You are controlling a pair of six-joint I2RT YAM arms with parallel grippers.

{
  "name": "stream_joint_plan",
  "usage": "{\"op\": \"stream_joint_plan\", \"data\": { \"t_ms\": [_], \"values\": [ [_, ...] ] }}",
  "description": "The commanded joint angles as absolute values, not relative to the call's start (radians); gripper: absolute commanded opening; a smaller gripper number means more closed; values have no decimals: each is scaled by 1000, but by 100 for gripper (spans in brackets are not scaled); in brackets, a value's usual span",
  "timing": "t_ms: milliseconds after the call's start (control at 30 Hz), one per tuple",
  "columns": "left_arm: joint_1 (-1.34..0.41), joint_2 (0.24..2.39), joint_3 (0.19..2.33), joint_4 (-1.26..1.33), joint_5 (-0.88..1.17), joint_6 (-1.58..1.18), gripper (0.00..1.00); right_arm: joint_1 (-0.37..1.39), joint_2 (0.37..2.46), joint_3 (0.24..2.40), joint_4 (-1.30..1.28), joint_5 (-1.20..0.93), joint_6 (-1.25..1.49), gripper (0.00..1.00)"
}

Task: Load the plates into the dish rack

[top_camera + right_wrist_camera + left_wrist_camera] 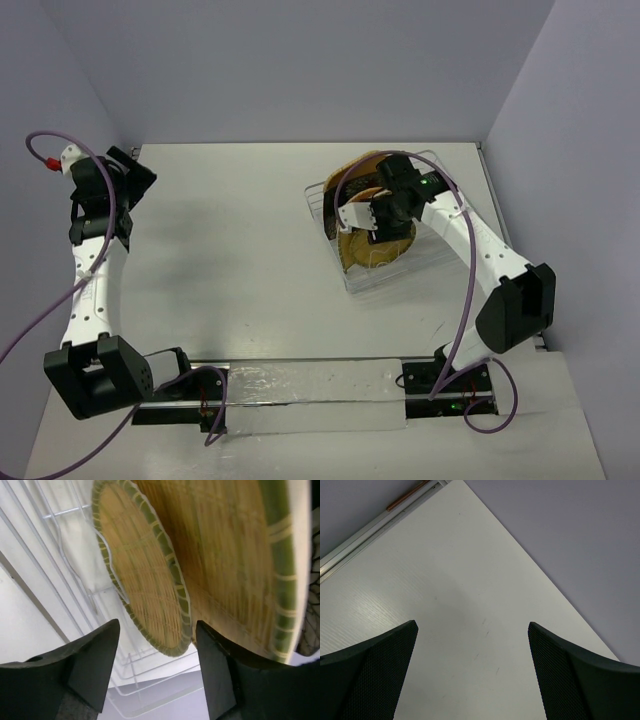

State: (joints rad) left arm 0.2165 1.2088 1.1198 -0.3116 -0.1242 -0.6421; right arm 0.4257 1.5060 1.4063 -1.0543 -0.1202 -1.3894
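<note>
The right pincer (157,624) is held above the rack (55,555) with its fingers (95,655) apart. The lower rim of a small round plate (145,570), woven tan with a green edge, is seen in the gap between them. Open space is left between that rim and the finger on the left of the wrist view. On the other side the rim lies just beside the finger, and whether they touch cannot be told. No clamping is shown.

Just right of it a larger woven plate (235,555) with a green-and-tan rim is stood, tilted the same way, its lower edge hidden behind the right-hand finger. Beyond it, at the right edge of the wrist view, a sliver of a dark plate (312,600) with a white pattern is shown. White rack wires are seen left of and below these plates.

From above, the rack is found on the right half of the table (230,250), toward the far side, with the right arm (480,250) stretched over it. Plates (378,255) are stood on edge in it. A tan rim is shown at its far end and a round woven face at its near end, while the middle is covered by the arm.

The left pincer (472,625) is held wide apart above the table at the far left, well apart from the rack, and only tabletop is seen between its fingers.
</note>
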Motion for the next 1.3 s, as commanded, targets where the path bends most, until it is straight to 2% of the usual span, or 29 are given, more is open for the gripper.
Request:
{"op": "stream_joint_plan", "data": {
  "t_ms": [0, 133, 267, 400, 500, 533, 567, 667, 800, 967, 1067, 1267],
  "values": [
    [210, 1150, 1136, -301, -104, -620, 99, 434, 1427, 1489, -1019, -142, -1342, 82],
    [210, 1119, 1148, -301, -64, -616, 99, 419, 1357, 1557, -980, -143, -1295, 93],
    [210, 1085, 1147, -308, -32, -612, 99, 383, 1258, 1584, -949, -183, -1251, 97],
    [210, 1055, 1128, -316, 9, -617, 99, 311, 1122, 1544, -812, -228, -1126, 99],
    [212, 1040, 1103, -317, 17, -626, 99, 221, 1058, 1452, -598, -308, -925, 100],
    [210, 1039, 1097, -326, 21, -627, 99, 202, 1026, 1417, -531, -314, -780, 100],
    [210, 1037, 1093, -327, 26, -627, 99, 190, 1010, 1389, -469, -314, -769, 100],
    [210, 1015, 1056, -344, 27, -656, 99, 147, 979, 1291, -280, -93, -301, 100],
    [210, 988, 997, -336, 20, -687, 99, 33, 957, 1180, -271, 94, 151, 100],
    [210, 971, 939, -341, 9, -722, 99, -155, 917, 1002, -388, 165, 462, 100],
    [210, 962, 926, -344, 5, -731, 99, -214, 882, 920, -404, 139, 515, 100],
    [209, 945, 932, -344, 5, -729, 99, -216, 743, 837, -416, 151, 496, 100]
  ]
}}
